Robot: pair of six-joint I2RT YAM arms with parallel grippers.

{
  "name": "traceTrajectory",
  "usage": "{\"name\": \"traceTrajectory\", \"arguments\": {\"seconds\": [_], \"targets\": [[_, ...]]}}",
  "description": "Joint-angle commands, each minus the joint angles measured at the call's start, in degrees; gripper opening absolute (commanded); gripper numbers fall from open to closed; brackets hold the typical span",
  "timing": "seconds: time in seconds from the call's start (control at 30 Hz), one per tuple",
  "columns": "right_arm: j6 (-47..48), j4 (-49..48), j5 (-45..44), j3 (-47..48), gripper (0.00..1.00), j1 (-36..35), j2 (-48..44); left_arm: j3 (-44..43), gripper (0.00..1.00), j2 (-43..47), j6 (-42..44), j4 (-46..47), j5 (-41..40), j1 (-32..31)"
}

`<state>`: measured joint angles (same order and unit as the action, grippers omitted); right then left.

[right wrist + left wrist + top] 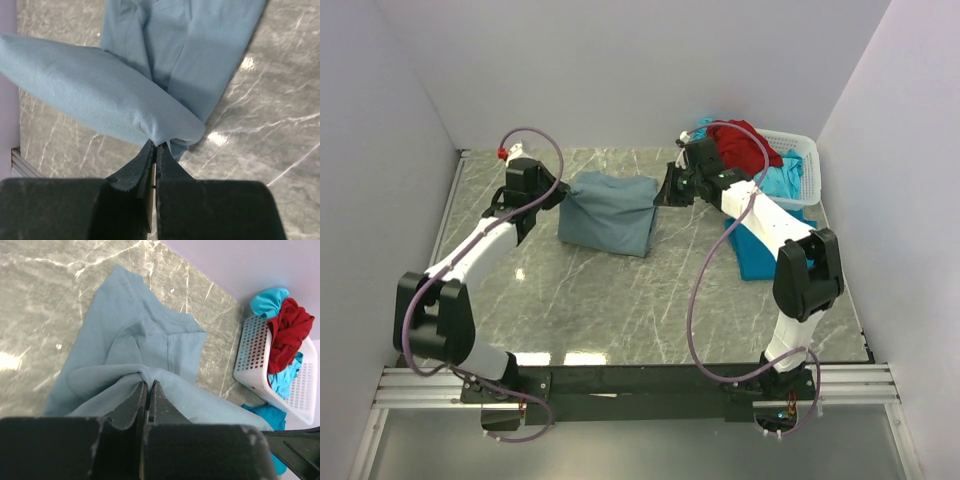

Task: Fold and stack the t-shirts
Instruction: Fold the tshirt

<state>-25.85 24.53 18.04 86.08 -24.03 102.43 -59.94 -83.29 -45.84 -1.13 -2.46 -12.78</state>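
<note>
Grey-blue t-shirt [610,212]: at the middle of the surface [620,310], toward the far side, doubled into a rough rectangle. Its far edge is drawn taut between the two arms and the rest slopes toward the near side; whether the lower edge touches the surface cannot be told for certain from the top view.

Left end effector [563,190]: fingers together, clamped on the shirt's left end. The left wrist view shows the cloth gathered into a ridge that runs straight into the closed jaws.

Right end effector [665,192]: fingers together, clamped on the shirt's right end. The right wrist view shows a folded corner of cloth pinched at the fingertips, with the body of the shirt spreading away over the grey marbled top.

Red t-shirt [745,145]: heaped in the white lattice basket [807,150] at the far right corner, spilling over its left rim.

Turquoise cloth [785,182]: in the same basket, under and beside the red one; a piece also hangs over the far rim.

Turquoise t-shirt [755,252]: flat on the surface just in front of the basket, partly hidden by the right arm, well apart from the grey-blue shirt.
</note>
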Motion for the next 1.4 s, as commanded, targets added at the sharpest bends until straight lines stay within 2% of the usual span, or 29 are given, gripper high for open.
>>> {"name": "traceTrajectory", "arguments": {"seconds": [0.0,0.27,0.43,0.6,0.63,0.67,0.7,0.73,0.77,0.8,0.83,0.87,0.9,0.97,1.07,1.2,1.27,1.37], "targets": [[0.4,-2.3,-0.2,4.2,0.0,1.8,1.8,-4.7,0.0,-2.8,1.7,3.7,3.1,1.2],[2.1,-0.5,3.3,14.4,0.0,4.4,10.7,-11.3,0.0,-10.4,2.1,6.7,3.7,2.9],[3.3,1.2,6.2,22.9,0.0,5.3,18.3,-17.1,0.05,-17.9,3.0,8.0,6.2,4.1],[0.5,-0.2,9.7,28.8,0.0,7.1,25.3,-21.4,0.09,-25.8,2.6,10.0,9.5,5.5],[0.3,-0.4,11.0,30.5,0.0,7.5,27.4,-22.7,0.13,-26.9,2.6,10.1,10.1,5.7],[-0.8,-1.0,11.0,31.1,0.0,7.8,28.1,-23.8,0.26,-29.1,2.5,9.6,11.0,5.7],[-1.0,-2.5,11.1,31.4,0.0,7.9,28.8,-24.9,0.34,-30.3,2.8,7.9,11.3,5.9],[-1.6,-3.3,11.1,32.2,0.14,8.2,30.0,-27.7,0.41,-31.2,2.5,6.3,11.2,6.0],[-1.6,-4.0,11.4,32.9,0.29,8.3,30.7,-28.7,0.51,-32.9,2.5,5.6,11.1,6.0],[-1.7,-5.4,10.8,33.6,0.48,8.4,31.3,-29.6,0.58,-33.5,3.4,5.0,11.3,6.0],[-1.9,-5.2,10.1,36.3,0.81,8.4,32.8,-31.8,0.62,-34.0,3.6,4.4,10.7,6.0],[-1.1,-4.5,10.0,38.2,0.85,8.5,33.6,-32.7,0.64,-34.5,4.3,4.3,10.2,6.0],[-0.7,-2.5,10.0,40.0,0.86,8.4,34.8,-34.2,0.86,-34.6,5.2,4.0,9.1,6.0],[0.5,-1.5,10.5,42.2,0.86,8.3,34.6,-36.3,0.9,-34.9,6.5,1.3,8.5,6.0],[2.1,-3.7,10.5,36.5,0.88,8.1,30.7,-38.0,0.92,-35.0,8.1,-0.4,11.8,5.9],[4.1,-6.1,10.5,29.2,0.89,6.2,25.1,-34.4,0.92,-34.8,7.4,2.7,15.8,5.6],[3.8,-6.2,13.1,25.5,0.89,5.3,23.9,-32.9,0.91,-35.2,6.1,3.8,19.3,5.4],[0.4,-14.1,18.3,15.3,0.9,2.9,20.9,-28.8,0.91,-35.6,3.7,5.2,22.2,5.0]]}}
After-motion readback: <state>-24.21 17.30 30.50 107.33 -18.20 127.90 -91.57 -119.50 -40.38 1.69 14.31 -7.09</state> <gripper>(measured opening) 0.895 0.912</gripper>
